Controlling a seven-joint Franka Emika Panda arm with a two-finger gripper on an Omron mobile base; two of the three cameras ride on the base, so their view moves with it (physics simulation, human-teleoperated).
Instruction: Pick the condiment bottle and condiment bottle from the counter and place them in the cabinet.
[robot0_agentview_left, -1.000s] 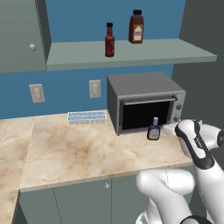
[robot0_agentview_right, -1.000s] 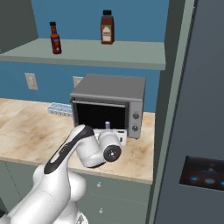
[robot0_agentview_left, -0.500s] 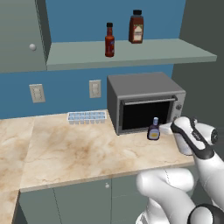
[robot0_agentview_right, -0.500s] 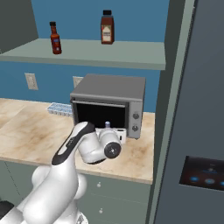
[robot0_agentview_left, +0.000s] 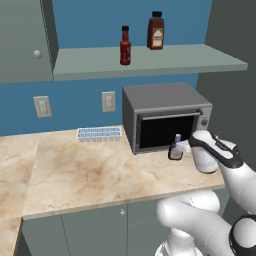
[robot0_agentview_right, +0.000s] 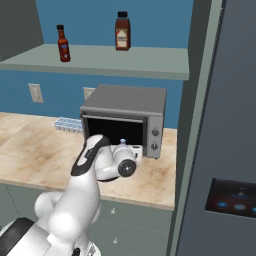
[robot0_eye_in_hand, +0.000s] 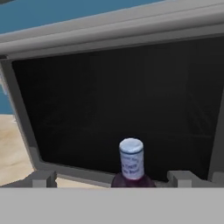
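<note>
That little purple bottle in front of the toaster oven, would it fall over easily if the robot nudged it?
Probably. The purple bottle stands upright, with a narrow white-capped neck over a wider body, so a push near the cap would likely tip it. It looks small and rigid, probably light; the open gripper straddles it.

My counter (robot0_agentview_left: 75, 175) is veined beige marble under a blue wall (robot0_agentview_left: 90, 22), with grey-green cabinets (robot0_agentview_left: 75, 230) and shelf (robot0_agentview_left: 150, 62). The oven (robot0_agentview_left: 165, 117) is grey with a black window; the small bottle (robot0_agentview_left: 175, 148) is purple, white-capped, and the shelf bottles red (robot0_agentview_left: 125, 46) and brown (robot0_agentview_left: 155, 31), both black-capped
</note>
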